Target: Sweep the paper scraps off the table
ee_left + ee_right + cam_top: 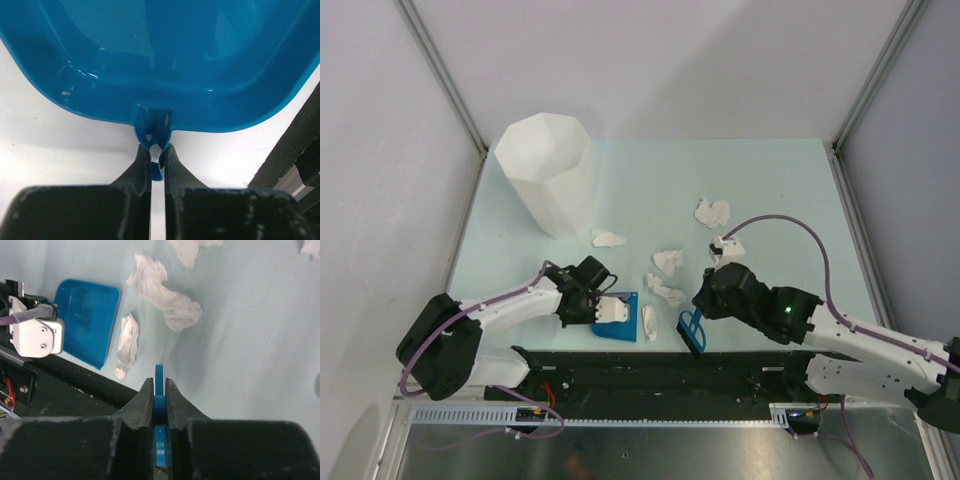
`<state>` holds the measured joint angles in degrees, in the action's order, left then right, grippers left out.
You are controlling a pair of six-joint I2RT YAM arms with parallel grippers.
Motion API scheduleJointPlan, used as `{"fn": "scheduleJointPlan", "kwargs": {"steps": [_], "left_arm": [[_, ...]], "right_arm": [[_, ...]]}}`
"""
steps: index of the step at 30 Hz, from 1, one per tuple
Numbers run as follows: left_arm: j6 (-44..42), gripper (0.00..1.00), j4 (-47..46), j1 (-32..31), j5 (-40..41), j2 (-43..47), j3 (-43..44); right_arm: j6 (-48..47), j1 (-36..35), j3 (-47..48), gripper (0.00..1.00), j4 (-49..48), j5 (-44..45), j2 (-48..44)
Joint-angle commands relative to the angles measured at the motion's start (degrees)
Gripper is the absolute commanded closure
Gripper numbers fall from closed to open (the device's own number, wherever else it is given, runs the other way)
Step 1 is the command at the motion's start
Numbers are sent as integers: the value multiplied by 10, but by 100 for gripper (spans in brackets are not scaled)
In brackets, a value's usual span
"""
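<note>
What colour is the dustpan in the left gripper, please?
The dustpan is blue, best in left wrist view.

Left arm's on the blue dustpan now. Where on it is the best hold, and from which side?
Grip the short handle stub at the middle of the back wall of the blue dustpan, coming from behind, opposite its open mouth. It is the only thin tab two fingers can close across; the walls are wide and curved. The left gripper is clamped there.

Tall white bin [548, 175] (faceted) stands beyond blue dustpan [625, 331].
</note>
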<state>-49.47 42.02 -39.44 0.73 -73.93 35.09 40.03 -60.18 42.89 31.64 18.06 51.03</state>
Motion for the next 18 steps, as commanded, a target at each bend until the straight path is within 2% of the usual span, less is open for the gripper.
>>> {"fn": "scheduleJointPlan", "kwargs": {"steps": [1,6,12,15,18], "left_arm": [[37,100,33,-28,5,-20,-4],[42,100,40,-39,2,-14,7],[42,100,55,-41,9,-10,19],[37,100,66,-41,19,0,22],[34,100,71,-41,30,6,29]], "right_arm": [[44,-17,-3,100,-19,0,47],[46,-11,-11,100,-181,-83,150],[82,23,-11,100,-422,-75,222],[73,14,6,100,-438,-24,225],[49,2,14,100,-437,-10,220]]}}
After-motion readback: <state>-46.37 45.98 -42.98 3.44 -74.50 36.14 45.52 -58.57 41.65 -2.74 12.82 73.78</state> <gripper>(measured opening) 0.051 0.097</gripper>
